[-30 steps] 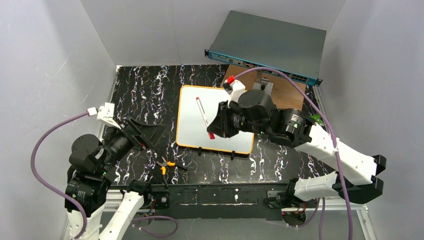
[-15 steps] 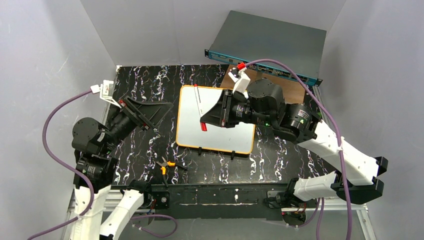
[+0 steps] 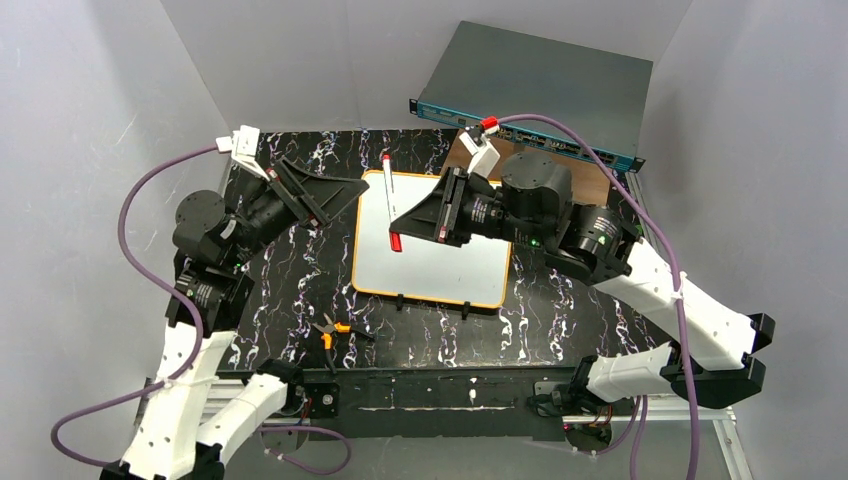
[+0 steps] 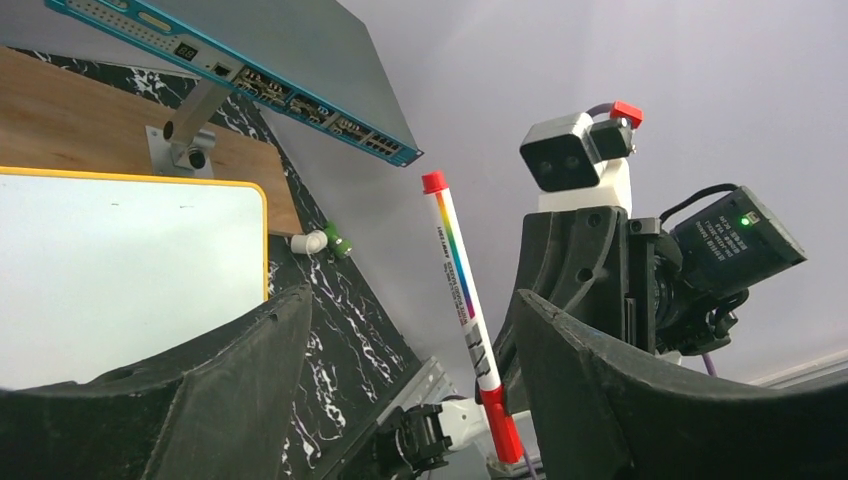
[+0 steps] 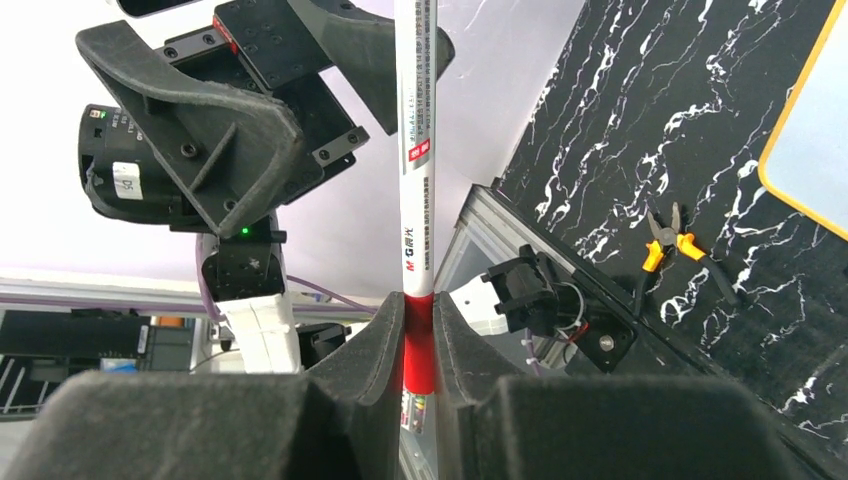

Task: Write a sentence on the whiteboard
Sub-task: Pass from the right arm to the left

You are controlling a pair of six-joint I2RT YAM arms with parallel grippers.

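The whiteboard point(image 3: 440, 262) lies flat mid-table, orange-rimmed, and no sentence shows on its white face point(image 4: 120, 270). My right gripper point(image 3: 398, 232) hangs above the board's left edge, shut on the red cap of a white marker point(image 3: 389, 195) that stands nearly upright. In the right wrist view the pads point(image 5: 385, 335) squeeze the cap with the marker point(image 5: 418, 190) rising from them. My left gripper point(image 3: 350, 195) is raised and points at the marker from the left, open. In the left wrist view the marker point(image 4: 462, 290) appears between the fingers point(image 4: 620, 390), touching neither.
A grey rack box with a teal front point(image 3: 540, 90) leans at the back right over a wooden board point(image 3: 565, 190). Orange-handled pliers point(image 3: 335, 328) lie on the black marbled table near the front. A small green and white part point(image 4: 322, 242) lies right of the board.
My left arm rose and swung right toward the marker, its jaws narrowing a little. My right gripper carried the marker left and up, tilting it nearly upright.
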